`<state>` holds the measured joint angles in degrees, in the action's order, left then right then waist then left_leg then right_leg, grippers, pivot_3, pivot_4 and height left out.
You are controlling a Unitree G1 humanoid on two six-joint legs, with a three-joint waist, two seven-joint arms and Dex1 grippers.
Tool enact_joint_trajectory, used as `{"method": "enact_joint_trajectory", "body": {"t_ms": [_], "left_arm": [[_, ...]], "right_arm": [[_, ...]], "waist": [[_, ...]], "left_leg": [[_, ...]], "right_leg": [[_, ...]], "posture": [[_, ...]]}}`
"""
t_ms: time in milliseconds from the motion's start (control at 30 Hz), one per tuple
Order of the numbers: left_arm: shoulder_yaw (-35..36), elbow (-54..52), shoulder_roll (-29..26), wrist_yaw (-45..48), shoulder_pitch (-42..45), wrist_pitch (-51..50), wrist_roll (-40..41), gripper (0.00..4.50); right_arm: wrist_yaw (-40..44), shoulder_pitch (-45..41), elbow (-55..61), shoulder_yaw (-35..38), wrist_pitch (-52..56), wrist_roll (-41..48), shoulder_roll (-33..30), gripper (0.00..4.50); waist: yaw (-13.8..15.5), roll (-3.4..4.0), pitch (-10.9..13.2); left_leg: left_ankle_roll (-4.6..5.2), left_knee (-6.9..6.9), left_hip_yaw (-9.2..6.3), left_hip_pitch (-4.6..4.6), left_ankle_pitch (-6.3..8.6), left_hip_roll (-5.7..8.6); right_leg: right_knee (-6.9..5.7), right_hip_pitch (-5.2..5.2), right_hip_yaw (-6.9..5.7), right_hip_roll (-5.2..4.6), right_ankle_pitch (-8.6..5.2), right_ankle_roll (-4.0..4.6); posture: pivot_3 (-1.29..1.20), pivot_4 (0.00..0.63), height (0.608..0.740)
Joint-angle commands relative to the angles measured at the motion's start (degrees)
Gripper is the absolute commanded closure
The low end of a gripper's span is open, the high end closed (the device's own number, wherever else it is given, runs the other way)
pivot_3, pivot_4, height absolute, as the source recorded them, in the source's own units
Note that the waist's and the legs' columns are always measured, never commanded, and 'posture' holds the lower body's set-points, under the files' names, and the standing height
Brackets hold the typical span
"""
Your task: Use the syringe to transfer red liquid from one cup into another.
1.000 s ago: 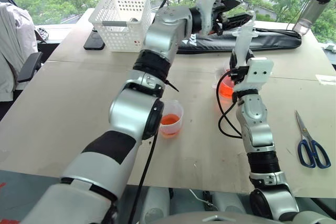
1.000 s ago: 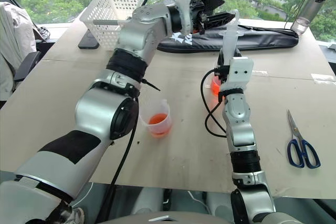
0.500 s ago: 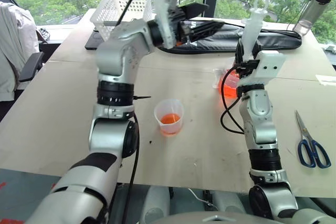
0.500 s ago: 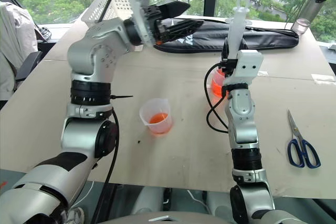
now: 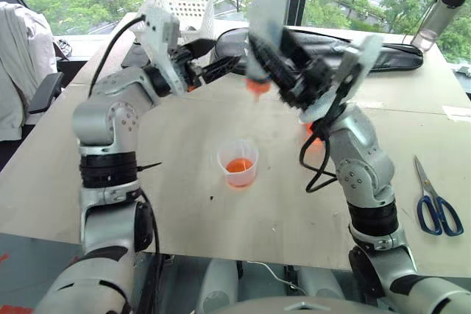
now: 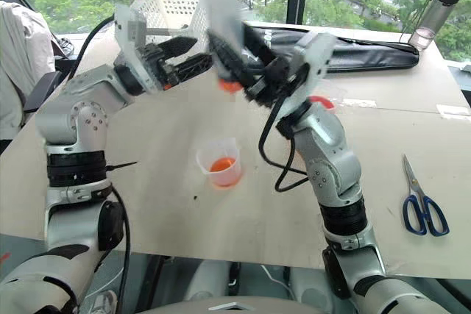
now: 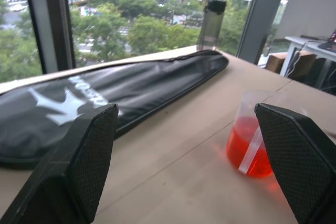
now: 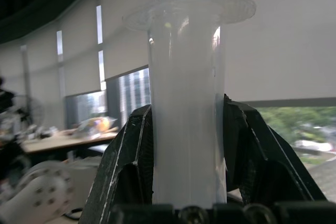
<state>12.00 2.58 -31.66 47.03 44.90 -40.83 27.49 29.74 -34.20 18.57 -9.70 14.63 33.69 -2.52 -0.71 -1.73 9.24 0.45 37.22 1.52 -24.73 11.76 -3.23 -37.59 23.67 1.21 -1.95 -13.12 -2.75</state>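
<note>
Right pincer [image 8: 184,129] clenched on syringe [image 8: 185,103], carrying it toward small cup [image 5: 238,164]. Left pincer [image 7: 189,156] released, empty. Next: aim nozzle into small cup, push plunger.

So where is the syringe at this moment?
In the left eye view the syringe is held up in the right pincer, tip down, above the table's middle, beyond the small cup.
</note>
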Motion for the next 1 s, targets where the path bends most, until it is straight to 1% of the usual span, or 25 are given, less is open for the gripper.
{"method": "enact_joint_trajectory", "body": {"t_ms": [33, 200, 333, 433, 567, 667, 733, 767, 833, 933, 1000], "left_arm": [[2.37, -5.66, -2.89, -0.51, -1.23, -0.65, 2.35, 0.25], [5.16, -11.45, -5.84, -1.34, -3.41, -4.40, 6.65, 0.25], [8.95, -17.43, -10.05, -0.54, -4.51, -11.31, 14.27, 0.25], [12.08, -20.02, -15.06, 0.66, -5.04, -17.12, 20.42, 0.25], [16.99, -20.71, -22.55, 2.56, -5.06, -27.17, 31.73, 0.25], [17.73, -19.80, -25.83, 2.94, -4.75, -30.44, 36.58, 0.25], [17.34, -19.32, -27.49, 3.24, -4.88, -30.39, 37.32, 0.25], [16.26, -19.47, -27.68, 2.31, -4.67, -28.81, 35.77, 0.25], [14.49, -20.14, -27.18, 0.03, -3.89, -27.12, 34.34, 0.25], [10.42, -21.49, -26.35, -4.60, -3.11, -24.22, 29.79, 0.25], [8.98, -21.15, -24.88, -7.66, -1.48, -23.09, 28.43, 0.25]], "right_arm": [[7.46, 0.96, -2.14, -2.26, 0.65, 2.61, -0.14, 3.09], [13.21, 3.77, -6.82, -3.58, -0.66, 1.64, -0.20, 3.09], [15.89, 5.82, -10.08, -3.94, -2.60, -0.25, 0.12, 3.09], [16.96, 6.33, -12.15, -3.96, -4.37, -1.78, 0.69, 3.09], [17.97, 6.09, -15.10, -3.83, -6.94, -3.50, 2.05, 3.09], [18.44, 5.44, -17.14, -3.65, -8.44, -4.39, 3.24, 3.09], [18.70, 5.14, -18.09, -3.55, -9.25, -4.98, 3.81, 3.09], [18.81, 5.03, -18.49, -3.56, -9.77, -5.42, 4.03, 3.09], [18.85, 4.96, -18.85, -3.51, -10.52, -6.05, 4.40, 3.09], [18.77, 4.85, -19.08, -3.37, -11.37, -6.81, 4.70, 3.09], [18.68, 4.76, -19.19, -3.29, -11.93, -7.38, 4.79, 3.09]], "waist": [[0.01, -0.03, -0.01], [-0.05, -0.05, -0.01], [-0.28, -0.08, 0.03], [-0.36, -0.08, 0.04], [-0.38, -0.08, 0.04], [-0.16, -0.08, 0.05], [-0.10, -0.09, 0.05], [-0.10, -0.08, 0.05], [-0.03, -0.09, 0.04], [-0.06, -0.09, 0.04], [-0.03, -0.09, 0.04]], "left_leg": [[0.00, 0.00, 0.00, 0.00, 0.00, 0.00], [0.00, 0.01, -0.03, 0.00, 0.00, 0.00], [-0.01, -0.02, -0.04, 0.01, 0.00, -0.01], [-0.01, -0.02, -0.07, 0.01, 0.00, -0.02], [-0.02, -0.03, -0.10, 0.05, 0.00, -0.02], [-0.02, -0.03, -0.12, 0.04, 0.00, -0.02], [-0.04, -0.02, -0.13, 0.05, 0.00, -0.01], [-0.05, -0.02, -0.13, 0.04, -0.01, -0.01], [-0.08, -0.02, -0.13, 0.05, -0.03, 0.00], [-0.12, -0.03, -0.14, 0.04, -0.05, 0.00], [-0.13, -0.04, -0.12, 0.05, -0.05, 0.00]], "right_leg": [[0.00, 0.00, 0.01, 0.00, 0.00, 0.00], [-0.02, 0.00, -0.04, 0.00, 0.00, 0.00], [-0.01, 0.01, -0.02, 0.01, -0.01, 0.00], [-0.03, 0.02, -0.04, 0.02, -0.01, 0.01], [-0.04, 0.01, -0.06, 0.02, -0.02, 0.01], [-0.04, 0.01, -0.10, 0.00, -0.03, 0.01], [-0.04, 0.00, -0.11, 0.00, -0.03, 0.01], [-0.04, 0.00, -0.12, 0.00, -0.03, 0.01], [-0.05, 0.00, -0.11, -0.01, -0.03, 0.02], [-0.05, 0.00, -0.11, 0.00, -0.03, 0.03], [-0.05, 0.01, -0.10, 0.00, -0.02, 0.03]], "posture": [[0.00, 0.150, 0.724], [0.00, 0.150, 0.724], [0.00, 0.150, 0.724], [0.00, 0.150, 0.724], [0.00, 0.150, 0.724], [0.00, 0.150, 0.724], [0.00, 0.150, 0.724], [0.00, 0.150, 0.724], [0.00, 0.150, 0.724], [0.00, 0.150, 0.724], [0.00, 0.150, 0.724]]}}
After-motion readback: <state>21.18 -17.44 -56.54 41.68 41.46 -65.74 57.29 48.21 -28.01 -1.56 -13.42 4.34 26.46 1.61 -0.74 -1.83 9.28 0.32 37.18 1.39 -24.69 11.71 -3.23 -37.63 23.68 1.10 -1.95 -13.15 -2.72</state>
